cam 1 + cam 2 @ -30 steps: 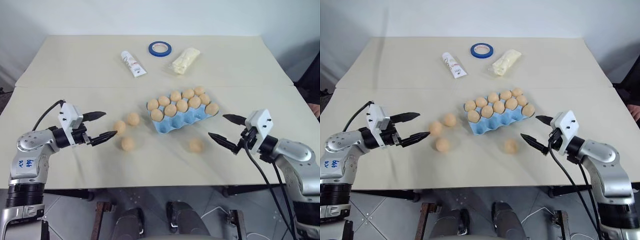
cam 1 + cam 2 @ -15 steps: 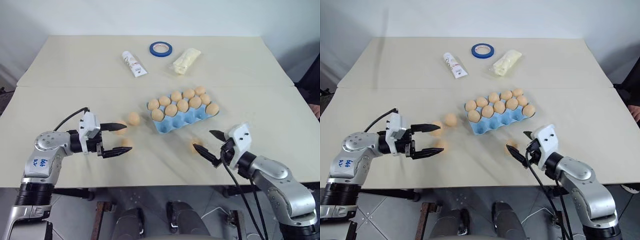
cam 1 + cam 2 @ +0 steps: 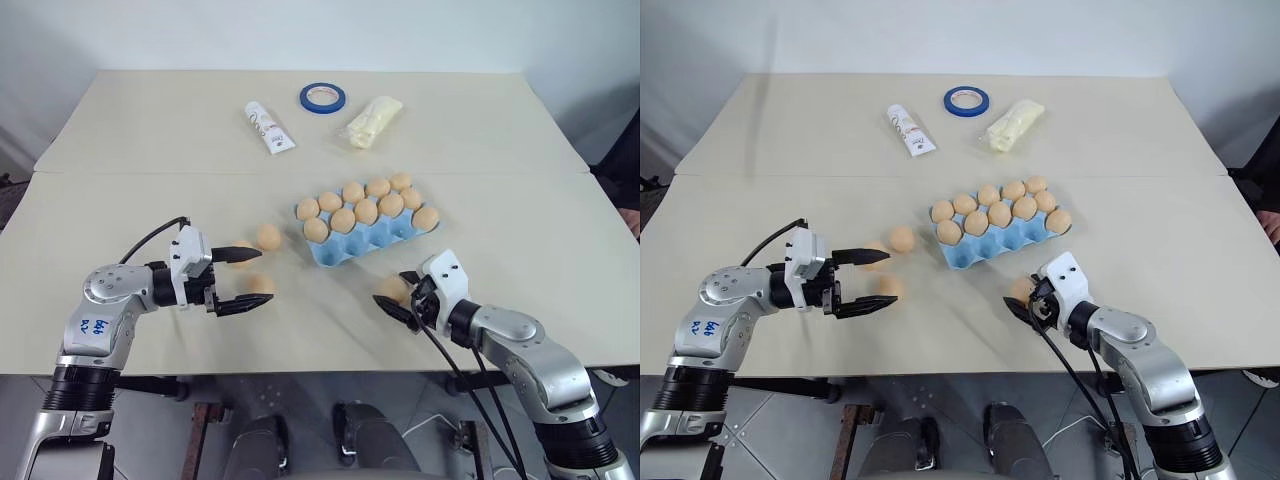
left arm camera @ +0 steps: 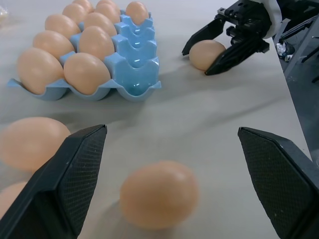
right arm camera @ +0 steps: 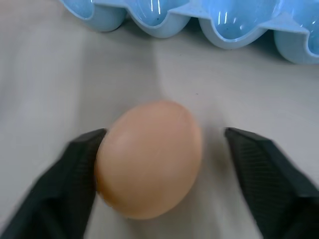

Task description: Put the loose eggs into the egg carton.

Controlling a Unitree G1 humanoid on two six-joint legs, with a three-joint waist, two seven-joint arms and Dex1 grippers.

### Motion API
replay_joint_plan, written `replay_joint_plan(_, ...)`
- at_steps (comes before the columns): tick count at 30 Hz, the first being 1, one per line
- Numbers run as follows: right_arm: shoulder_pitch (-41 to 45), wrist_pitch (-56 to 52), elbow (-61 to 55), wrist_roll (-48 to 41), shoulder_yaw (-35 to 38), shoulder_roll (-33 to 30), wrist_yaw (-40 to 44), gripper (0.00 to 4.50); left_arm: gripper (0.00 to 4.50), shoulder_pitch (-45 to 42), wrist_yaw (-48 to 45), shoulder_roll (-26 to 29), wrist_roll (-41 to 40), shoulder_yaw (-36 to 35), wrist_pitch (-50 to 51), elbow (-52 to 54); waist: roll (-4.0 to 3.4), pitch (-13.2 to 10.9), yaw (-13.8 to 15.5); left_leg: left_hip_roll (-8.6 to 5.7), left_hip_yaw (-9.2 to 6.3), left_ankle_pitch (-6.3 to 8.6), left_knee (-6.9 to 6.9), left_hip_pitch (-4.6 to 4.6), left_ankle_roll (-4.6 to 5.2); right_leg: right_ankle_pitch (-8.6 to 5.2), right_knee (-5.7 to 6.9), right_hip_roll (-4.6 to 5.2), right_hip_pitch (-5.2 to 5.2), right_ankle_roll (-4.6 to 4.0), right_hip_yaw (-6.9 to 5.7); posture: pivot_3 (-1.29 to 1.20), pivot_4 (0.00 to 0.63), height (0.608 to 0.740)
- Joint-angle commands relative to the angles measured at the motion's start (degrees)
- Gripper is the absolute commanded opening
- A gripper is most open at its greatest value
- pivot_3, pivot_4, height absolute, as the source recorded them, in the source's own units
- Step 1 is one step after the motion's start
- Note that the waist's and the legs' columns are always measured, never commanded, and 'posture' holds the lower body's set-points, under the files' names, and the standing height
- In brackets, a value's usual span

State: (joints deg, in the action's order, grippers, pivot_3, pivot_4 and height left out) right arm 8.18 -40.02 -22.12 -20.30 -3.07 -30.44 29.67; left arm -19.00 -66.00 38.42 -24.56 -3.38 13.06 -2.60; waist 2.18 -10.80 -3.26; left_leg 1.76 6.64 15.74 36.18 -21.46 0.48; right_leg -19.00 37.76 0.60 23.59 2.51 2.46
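- Egg carton (image 3: 372, 238): light blue plastic, mid desk (image 3: 150, 140), back rows filled w/ tan eggs.
- Loose eggs: smooth, matte tan.
- Right hand (image 3: 1021, 298): one egg (image 5: 149, 158) bracketed, one finger touching, grip unclear.
- Left hand (image 3: 243, 279): open above another egg (image 4: 159, 193).

Loose eggs (image 3: 268, 236): plain matte tan-orange, no markings.
Egg carton (image 3: 352, 246): light blue all over; the eggs in its cups match the loose ones.
Tape ring (image 3: 321, 97): blue with a white inner face, beyond the carton.
Tube (image 3: 267, 128): white with small dark and red print.
Wrapped lump (image 3: 372, 120): pale yellow.
Table (image 3: 150, 130): plain cream.
Gripper fingers (image 4: 75, 174): black, finely cross-hatched pads.
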Motion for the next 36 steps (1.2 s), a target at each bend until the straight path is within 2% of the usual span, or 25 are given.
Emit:
replay_joint_plan(1,0.0,0.9,-2.4,-0.4,1.4,-0.1,0.3,2.43,4.50,1.0,-0.1,0.8,-1.0,-1.4,0.0,2.5,0.00,0.0,0.0,0.00,0.00,0.00,0.00,0.01,0.00,0.00,0.00,0.00,0.00,0.00,0.00,0.00,0.150,0.740)
replay_joint_plan(3,0.5,0.4,-3.7,-0.9,2.3,-0.6,0.5,1.87,4.50,1.1,-0.2,0.9,-1.0,-1.5,0.0,2.4,0.00,0.0,0.0,0.01,-0.01,0.00,-0.01,0.00,0.00,0.00,0.01,-0.01,0.01,0.00,-0.01,0.00,0.150,0.740)
replay_joint_plan(4,0.7,0.3,-4.1,-1.2,2.5,-0.8,0.6,1.78,4.50,1.2,-0.2,0.9,-1.0,-1.5,0.0,2.4,0.00,0.0,0.0,0.00,-0.01,0.00,-0.01,0.00,0.00,0.00,0.01,0.00,0.01,0.00,-0.01,0.00,0.150,0.740)
replay_joint_plan(10,10.1,1.0,-0.4,-1.2,3.9,1.0,-0.8,1.76,4.50,0.6,-0.2,0.5,-1.0,-0.9,0.4,2.0,0.00,0.0,-0.2,0.00,0.00,-0.02,0.02,0.03,0.00,0.01,0.06,-0.01,0.00,-0.01,0.00,0.00,0.150,0.740)
replay_joint_plan(19,21.2,11.6,18.8,6.8,1.5,2.7,-1.2,1.76,4.50,0.7,0.2,-0.7,-1.0,-0.6,-0.3,2.8,-0.01,0.0,0.0,0.00,-0.01,0.01,-0.01,-0.13,0.02,0.01,-0.06,0.01,0.09,-0.02,-0.04,0.00,0.150,0.740)
replay_joint_plan(24,23.8,15.8,24.4,9.2,1.5,4.0,-1.5,1.76,4.50,0.8,0.6,-1.3,-1.7,-1.8,-0.7,3.3,-0.02,0.0,-0.2,0.00,0.00,0.01,-0.01,-0.13,0.02,0.01,-0.05,-0.01,0.11,-0.02,-0.04,0.00,0.150,0.740)
replay_joint_plan(36,24.3,15.9,24.4,9.3,1.7,4.9,0.1,1.76,4.50,2.6,3.0,-3.8,-2.7,-5.6,-7.6,3.6,-0.02,0.0,-0.2,0.01,-0.01,0.00,0.01,-0.12,0.01,0.01,0.01,-0.01,0.10,-0.02,-0.05,0.00,0.150,0.740)
